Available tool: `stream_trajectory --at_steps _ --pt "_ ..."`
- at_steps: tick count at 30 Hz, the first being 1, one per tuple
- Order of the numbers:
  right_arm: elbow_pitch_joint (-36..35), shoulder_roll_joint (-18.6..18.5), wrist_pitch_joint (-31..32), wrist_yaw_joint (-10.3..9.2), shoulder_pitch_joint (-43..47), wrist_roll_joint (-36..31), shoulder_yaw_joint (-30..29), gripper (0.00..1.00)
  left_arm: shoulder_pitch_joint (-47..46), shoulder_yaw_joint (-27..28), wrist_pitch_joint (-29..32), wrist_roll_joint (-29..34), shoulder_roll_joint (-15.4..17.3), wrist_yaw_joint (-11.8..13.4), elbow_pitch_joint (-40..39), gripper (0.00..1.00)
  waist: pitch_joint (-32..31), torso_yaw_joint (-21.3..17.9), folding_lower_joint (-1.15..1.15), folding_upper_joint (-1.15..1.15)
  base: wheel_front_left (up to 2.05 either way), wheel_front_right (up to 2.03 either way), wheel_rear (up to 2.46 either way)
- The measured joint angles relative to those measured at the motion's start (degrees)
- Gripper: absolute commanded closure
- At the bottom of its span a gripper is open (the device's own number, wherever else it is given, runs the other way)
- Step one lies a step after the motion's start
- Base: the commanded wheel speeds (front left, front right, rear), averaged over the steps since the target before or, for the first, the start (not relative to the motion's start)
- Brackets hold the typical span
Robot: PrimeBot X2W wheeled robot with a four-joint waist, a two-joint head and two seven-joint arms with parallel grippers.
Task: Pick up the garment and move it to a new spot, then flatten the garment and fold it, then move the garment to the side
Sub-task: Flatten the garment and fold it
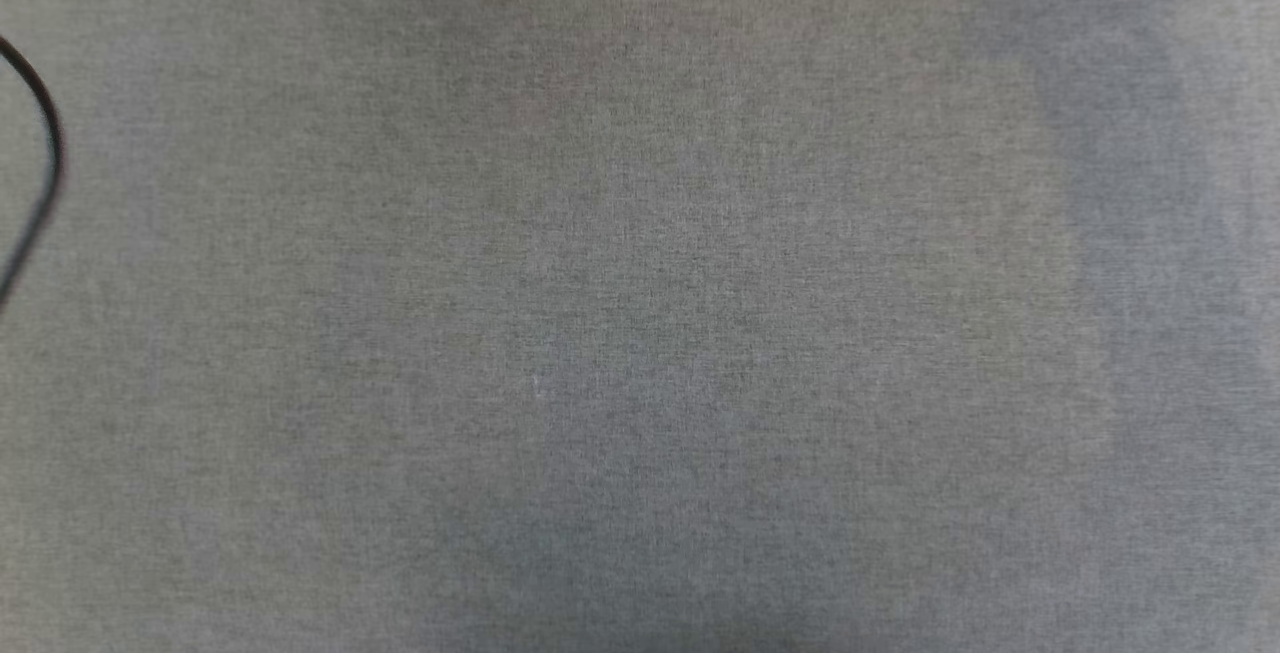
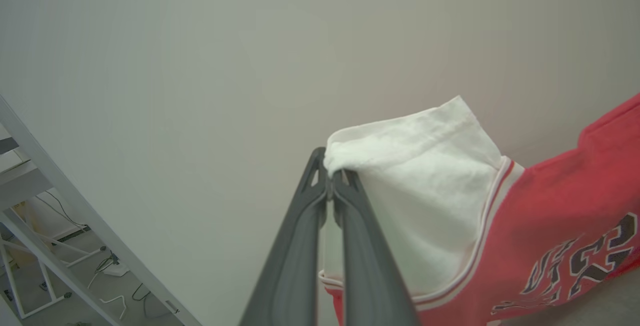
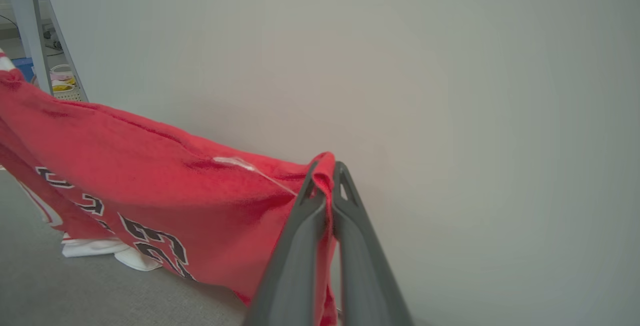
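Presently: grey woven worktop (image 1: 640, 333), black cable (image 1: 45, 153) at its left edge; pale wall (image 2: 200, 66) behind worktop; red jersey (image 3: 150, 166) held up over worktop, left hand (image 2: 330, 186) clamped tight on white sleeve (image 2: 425, 191), right hand (image 3: 326, 181) clamped tight on its red edge.

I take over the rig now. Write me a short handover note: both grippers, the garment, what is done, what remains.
Left gripper: shut on the edge of the white sleeve.
Right gripper: shut on a red edge of the garment.
Garment: lifted and stretched between both grippers, print visible; its lower part seems to touch the grey surface.
Done: pick-up.
Left: set it down at the new spot, flatten, fold, move aside.
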Motion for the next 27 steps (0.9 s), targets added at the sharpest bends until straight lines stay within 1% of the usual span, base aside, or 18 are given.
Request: stream_trajectory --at_steps 2,5,10,11,13,16,21,23,26,27 --pt "-0.02 0.16 -1.21 0.00 3.27 1.13 2.15 1.00 4.13 -0.85 -0.92 -0.10 0.52 0.16 -0.12 1.00 -1.07 -0.01 0.00 0.00 0.00 0.00 0.00" --pt "-0.21 0.31 -3.11 0.00 8.85 3.47 5.25 1.00 11.71 -0.97 -3.04 -2.13 1.24 1.52 -1.30 1.00 -3.09 0.00 0.00 0.00 0.00 0.00 0.00" --pt "-1.83 -0.66 -5.23 0.00 20.08 6.91 10.94 1.00 27.18 -1.37 -4.95 -5.46 3.49 4.85 -5.64 1.00 -7.32 0.17 -0.01 0.00 0.00 0.00 0.00" --pt "-2.44 -1.25 -5.64 0.00 23.04 7.51 12.39 1.00 31.21 -1.54 -5.26 -5.95 4.20 6.12 -7.17 1.00 -8.50 0.24 -0.01 0.00 0.00 0.00 0.00" --pt "-3.00 -2.02 -6.46 0.00 26.88 8.45 13.27 1.00 36.51 -1.90 -5.67 -6.66 5.11 7.83 -9.46 1.00 -10.05 0.36 -0.01 0.00 0.00 0.00 0.00" --pt "-4.36 -3.86 -7.14 0.00 33.91 10.35 15.50 1.00 46.92 -3.09 -5.71 -7.82 6.79 11.17 -14.33 1.00 -13.04 0.57 -0.01 0.00 0.00 0.00 0.00" --pt "-6.98 -5.93 -8.01 0.00 44.59 12.58 17.80 1.00 63.23 -5.65 -4.94 -10.57 8.20 17.40 -22.71 1.00 -17.74 0.88 -0.01 0.00 0.00 0.00 0.00" --pt "-7.71 -6.58 -8.16 0.00 48.21 13.59 18.12 1.00 68.34 -6.19 -4.91 -11.82 8.81 19.65 -25.15 1.00 -19.45 0.96 -0.01 0.00 0.00 0.00 0.00" --pt "-8.48 -7.65 -8.66 0.00 53.89 14.03 18.53 1.00 75.31 -7.61 -4.41 -13.93 9.11 21.73 -27.76 1.00 -22.07 1.12 -0.01 0.00 0.00 0.00 0.00" --pt "-8.98 -8.20 -9.14 0.00 59.61 15.28 18.01 1.00 80.77 -9.57 -4.09 -14.58 9.37 22.75 -29.51 1.00 -24.62 1.25 -0.01 0.00 0.00 0.00 0.00"
